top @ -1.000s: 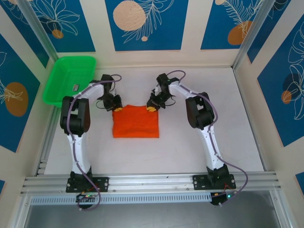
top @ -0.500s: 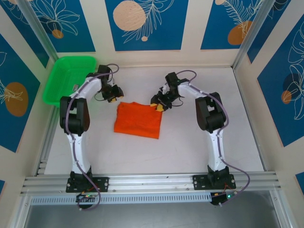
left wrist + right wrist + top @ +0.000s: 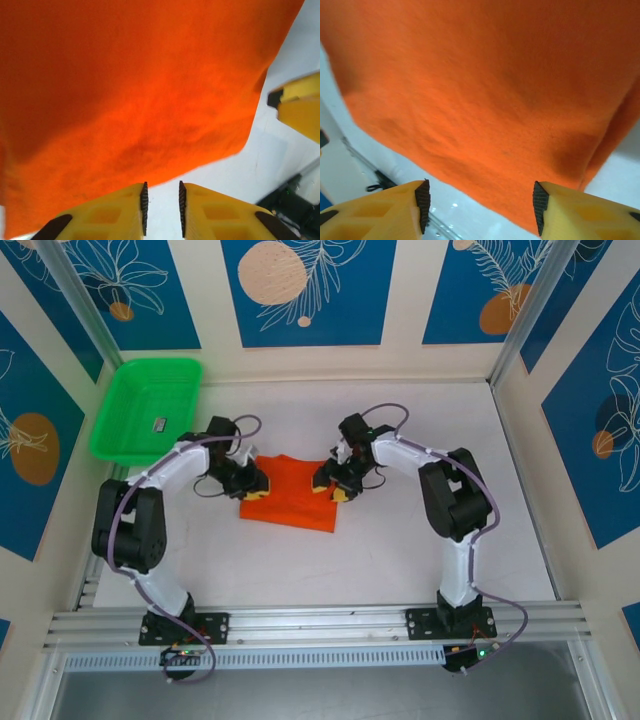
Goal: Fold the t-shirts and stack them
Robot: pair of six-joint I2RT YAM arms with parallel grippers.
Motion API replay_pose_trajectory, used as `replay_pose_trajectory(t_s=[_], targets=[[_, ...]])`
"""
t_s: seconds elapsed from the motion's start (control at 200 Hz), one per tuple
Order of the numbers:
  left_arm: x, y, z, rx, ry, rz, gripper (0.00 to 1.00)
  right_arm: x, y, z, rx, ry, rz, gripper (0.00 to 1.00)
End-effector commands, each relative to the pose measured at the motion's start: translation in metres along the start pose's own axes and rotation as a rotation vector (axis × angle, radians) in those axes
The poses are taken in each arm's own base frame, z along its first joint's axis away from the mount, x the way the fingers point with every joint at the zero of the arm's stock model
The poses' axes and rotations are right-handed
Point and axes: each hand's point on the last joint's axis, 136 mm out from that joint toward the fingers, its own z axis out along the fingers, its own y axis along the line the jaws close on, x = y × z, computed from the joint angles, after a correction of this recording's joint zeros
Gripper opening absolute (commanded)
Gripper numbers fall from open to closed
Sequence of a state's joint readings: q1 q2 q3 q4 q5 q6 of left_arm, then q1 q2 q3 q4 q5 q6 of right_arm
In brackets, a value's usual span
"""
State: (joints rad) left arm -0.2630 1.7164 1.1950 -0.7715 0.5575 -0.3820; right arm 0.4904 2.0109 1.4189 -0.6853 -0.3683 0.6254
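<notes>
So far, one plain bright orange soft cloth t-shirt (image 3: 290, 502) lies folded into a compact rectangle on the white table (image 3: 400, 550), between the two arms and well apart from the green plastic tray (image 3: 120, 385) at the far left corner. The folding of this shirt looks close to finished. No second shirt is in sight, so judging from this the stacking is not yet begun. The left gripper (image 3: 252, 486) sits at the shirt's left edge, its jaws only narrowly apart with bare table between them, holding nothing. The right gripper (image 3: 333, 487) sits at the right edge with its jaws wide, the cloth's hem just ahead of them and not pinched. No brand or writing can be read on the cloth, and a small dark item (image 3: 160, 424) in the tray is too small to make out.
</notes>
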Motion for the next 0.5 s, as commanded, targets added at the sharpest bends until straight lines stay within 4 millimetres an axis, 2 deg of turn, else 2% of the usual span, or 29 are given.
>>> replay_pose_trajectory(t_s=[0.0, 0.05, 0.13, 0.29, 0.4, 0.495], targets=[[0.023, -0.02, 0.014, 0.072, 0.098, 0.084, 0.21, 0.005, -0.013, 0.012, 0.094, 0.043, -0.008, 0.56], [0.03, -0.019, 0.021, 0.053, 0.116, 0.097, 0.21, 0.007, -0.018, 0.017, 0.133, 0.063, -0.006, 0.54], [0.037, -0.001, 0.032, -0.017, 0.128, 0.085, 0.2, 0.008, -0.029, 0.022, 0.204, 0.076, 0.008, 0.54], [0.06, 0.056, 0.045, -0.222, 0.17, 0.047, 0.2, 0.008, -0.046, 0.025, 0.261, 0.094, 0.085, 0.54], [0.072, 0.095, 0.043, -0.376, 0.192, -0.014, 0.18, 0.006, -0.054, 0.026, 0.287, 0.092, 0.117, 0.53], [0.071, 0.108, 0.035, -0.403, 0.159, -0.078, 0.19, 0.005, -0.054, 0.027, 0.277, 0.087, 0.119, 0.52]])
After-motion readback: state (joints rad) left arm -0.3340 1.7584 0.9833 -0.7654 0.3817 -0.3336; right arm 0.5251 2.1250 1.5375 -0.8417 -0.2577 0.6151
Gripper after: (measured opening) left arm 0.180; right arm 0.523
